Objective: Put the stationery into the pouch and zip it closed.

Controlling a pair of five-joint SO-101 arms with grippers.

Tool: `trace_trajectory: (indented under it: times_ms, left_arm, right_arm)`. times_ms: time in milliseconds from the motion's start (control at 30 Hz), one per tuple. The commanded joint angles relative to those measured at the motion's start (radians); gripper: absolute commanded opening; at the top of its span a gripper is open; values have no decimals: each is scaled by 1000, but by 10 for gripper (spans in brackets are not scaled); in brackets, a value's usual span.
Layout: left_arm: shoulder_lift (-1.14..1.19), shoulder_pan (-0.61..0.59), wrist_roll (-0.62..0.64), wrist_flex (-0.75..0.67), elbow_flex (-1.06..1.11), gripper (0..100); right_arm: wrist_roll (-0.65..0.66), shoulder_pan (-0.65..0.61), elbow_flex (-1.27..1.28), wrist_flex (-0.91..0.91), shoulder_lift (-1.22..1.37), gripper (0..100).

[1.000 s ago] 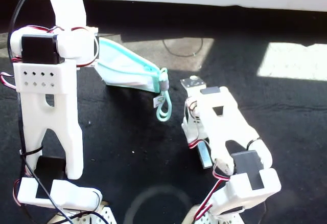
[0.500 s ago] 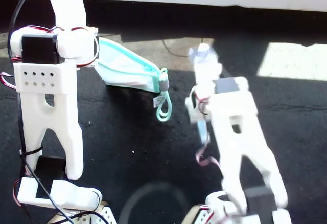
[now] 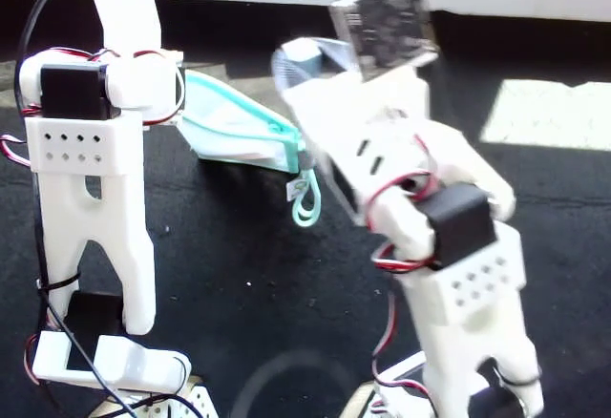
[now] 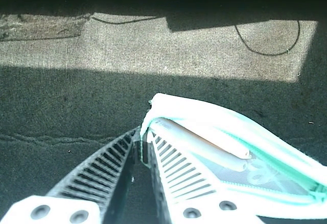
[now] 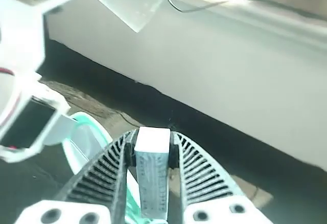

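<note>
Right hand (image 5: 152,141) is swinging up off the desk (image 3: 239,275), pinching a white block (image 5: 152,183) and hanging over the pouch (image 3: 234,130)'s free end. Left hand (image 4: 140,138) is clamping the other end, so it's stretching toward the right arm.

In the high view my left arm (image 3: 91,151) hides one end of the pouch (image 3: 239,132), and my right gripper (image 3: 304,67) with its white block (image 3: 294,55) is blurred there.
</note>
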Motion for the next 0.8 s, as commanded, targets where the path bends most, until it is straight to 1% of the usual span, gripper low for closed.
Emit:
trace_trajectory:
  times_ms: [0, 200, 367, 433, 533, 767]
  left_arm:
    - [45, -1, 3, 12, 10, 8]
    - [45, -7, 3, 12, 10, 8]
    - [45, -1, 3, 12, 10, 8]
    - [45, -1, 3, 12, 8, 8]
    - [45, -4, 3, 12, 8, 8]
    - [44, -7, 3, 12, 8, 8]
  right_arm:
    - [5, -91, -70, -71, 64, 5]
    - [3, -111, -68, -88, 165, 5]
    - [0, -143, -62, -130, 188, 5]
    - [-43, -157, -51, -139, 193, 5]
    - [-104, -142, 4, -163, 222, 5]
    - [-114, -91, 59, -185, 292, 5]
